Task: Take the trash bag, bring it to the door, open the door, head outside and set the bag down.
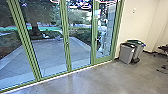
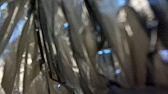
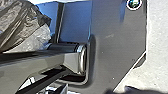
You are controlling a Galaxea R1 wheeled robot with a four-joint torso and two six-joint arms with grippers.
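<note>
From my station I see a smooth grey concrete floor (image 1: 100,81), with soft reflections on its near stretch. On the right, toward the far side, I have two bins standing on it close together: a grey bin with a dark top (image 1: 126,54) and, just behind it and to its right, a grey bin with a green lid (image 1: 139,51).
</note>
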